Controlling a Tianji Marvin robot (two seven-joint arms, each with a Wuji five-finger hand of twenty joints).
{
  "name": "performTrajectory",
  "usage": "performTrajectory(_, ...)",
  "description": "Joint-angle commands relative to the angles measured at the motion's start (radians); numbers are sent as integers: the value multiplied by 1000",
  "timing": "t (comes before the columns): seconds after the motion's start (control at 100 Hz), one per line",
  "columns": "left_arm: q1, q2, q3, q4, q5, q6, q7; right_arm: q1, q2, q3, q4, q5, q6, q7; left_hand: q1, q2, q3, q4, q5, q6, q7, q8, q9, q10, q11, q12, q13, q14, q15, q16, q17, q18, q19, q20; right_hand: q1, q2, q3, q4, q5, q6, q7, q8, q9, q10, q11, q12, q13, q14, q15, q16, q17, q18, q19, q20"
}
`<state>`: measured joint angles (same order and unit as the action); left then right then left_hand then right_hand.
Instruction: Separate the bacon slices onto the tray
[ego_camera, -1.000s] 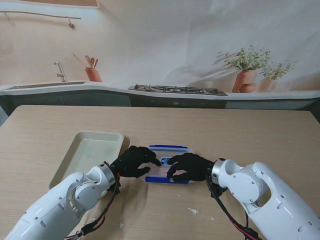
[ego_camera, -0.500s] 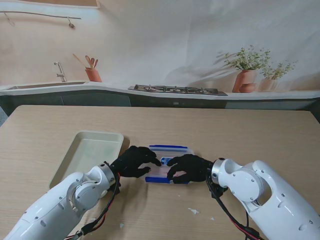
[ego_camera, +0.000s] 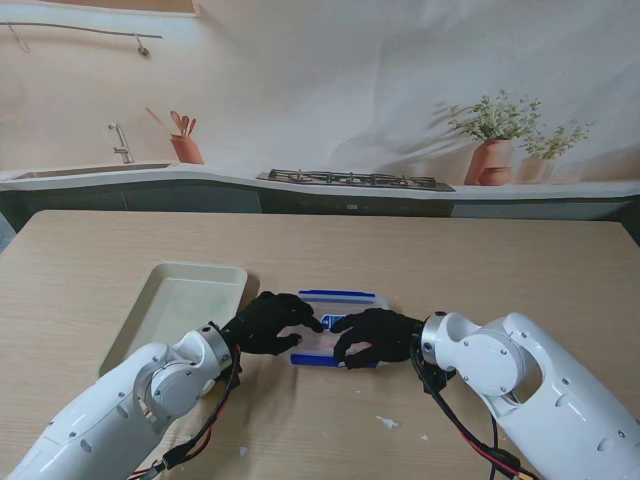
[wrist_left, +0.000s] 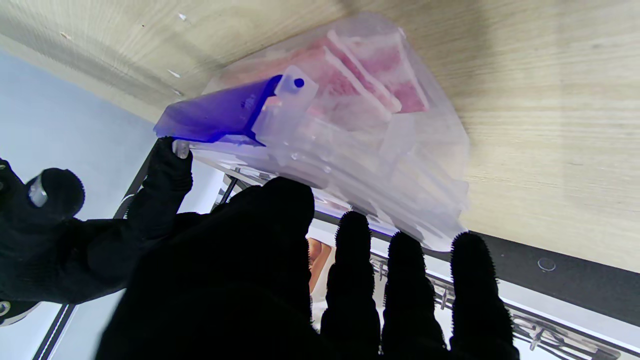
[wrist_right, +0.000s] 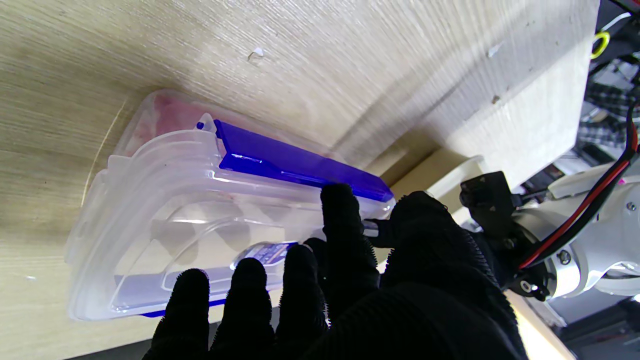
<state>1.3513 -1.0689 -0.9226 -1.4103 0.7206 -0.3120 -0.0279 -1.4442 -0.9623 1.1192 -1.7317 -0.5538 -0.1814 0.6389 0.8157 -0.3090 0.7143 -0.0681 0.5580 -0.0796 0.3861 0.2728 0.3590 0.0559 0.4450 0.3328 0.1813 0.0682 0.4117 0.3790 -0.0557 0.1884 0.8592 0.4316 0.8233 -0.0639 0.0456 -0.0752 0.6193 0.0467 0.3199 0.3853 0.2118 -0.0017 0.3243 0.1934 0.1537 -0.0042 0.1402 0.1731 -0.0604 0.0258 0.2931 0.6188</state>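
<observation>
Beside tray (ego_camera: 160, 300): clear ribbed plastic box (ego_camera: 335, 335), blue latches.
Contents: pink bacon slices (wrist_left: 360, 85).
Left hand (ego_camera: 268, 323): I see fingers spread over lid.
Right hand (ego_camera: 372, 335): same.

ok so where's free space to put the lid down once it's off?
The tray on the left looks bare, but it's for the bacon. Open table lies right of and beyond the container. Crowded: both hands, left hand and right hand, sit on the container, and the arms fill the near edge.
</observation>
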Motion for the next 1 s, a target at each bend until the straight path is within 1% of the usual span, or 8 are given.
performTrajectory(0.0,15,3,12,14,3,13,-36,-14,-1,-14,6,-1,-6,34,-3,-4,4,-6,-12,-4,2,-3,-5,-13,-2,7,23,43,35,-7,-3,-17,27,6,44,-4,-25,25,139,-112,156,23,-27,-45,-29,-12,-45,-38,-21,-12,-15,-24,-39,-21)
performTrajectory(0.32,14,3,15,13,0,25,-42,-3,3,-26,7,7,-5,53,7,-1,0,-7,-13,-6,0,-3,-4,-1,-9,3,22,43,29,-11,3,7,29,8,45,-5,-48,27,233,-89,222,21,-20,-82,-24,-8,-49,-40,-38,-12,-12,-20,-58,-41)
performTrajectory(0.42,12,3,16,14,1,25,-44,-3,3,-26,7,7,-7,53,4,-1,-2,-7,-13,-6,0,-4,-4,-2,-13,1,21,40,27,-12,4,7,28,8,42,-3,-53,28,217,-99,216,16,-24,-81,-25,-7,-48,-40,-41,-11,-9,-19,-64,-48)
performTrajectory(0.5,12,4,16,14,1,24,-44,-13,-1,-16,7,6,-24,30,2,-2,-3,-7,-14,-6,0,-4,-3,-5,-13,1,22,39,27,-13,3,7,28,8,41,-1,-54,28,185,-110,203,9,-23,-70,-27,-8,-45,-39,-39,-9,-7,-19,-65,-51)
performTrajectory(0.74,14,5,16,13,2,28,-48,-80,-29,66,-15,-4,-102,-123,-19,-3,-8,-4,-13,-4,-1,-4,-3,-9,-13,0,21,38,25,-14,2,10,25,7,46,1,-52,32,98,-109,159,-6,-22,-21,73,37,-31,-13,34,15,-15,-9,-31,-22)
performTrajectory(0.83,15,5,15,11,1,28,-49,-98,-42,98,-21,-46,-121,-199,-22,-3,-7,-2,-13,-3,-2,-5,-4,-8,-14,0,21,38,24,-14,0,10,22,6,44,11,-49,37,43,-109,121,-8,-20,-3,114,53,-27,0,64,13,-9,2,-7,-1)
performTrajectory(0.89,16,6,15,9,8,26,-48,-106,-55,109,-18,-92,-114,-267,-25,-1,-9,-2,-18,-4,-4,-5,-5,-8,-14,0,22,37,25,-13,1,11,21,5,43,24,-44,48,4,-82,64,4,-13,21,137,59,-31,23,110,29,5,14,4,7)
performTrajectory(0.99,18,3,17,13,12,24,-33,-93,-70,109,21,-120,-116,-354,-30,-1,-11,-2,-23,-8,-6,-6,-3,-7,-13,1,27,39,26,-12,3,18,21,5,52,21,-36,49,-23,-89,44,25,9,33,153,64,-26,33,145,45,20,25,10,9)
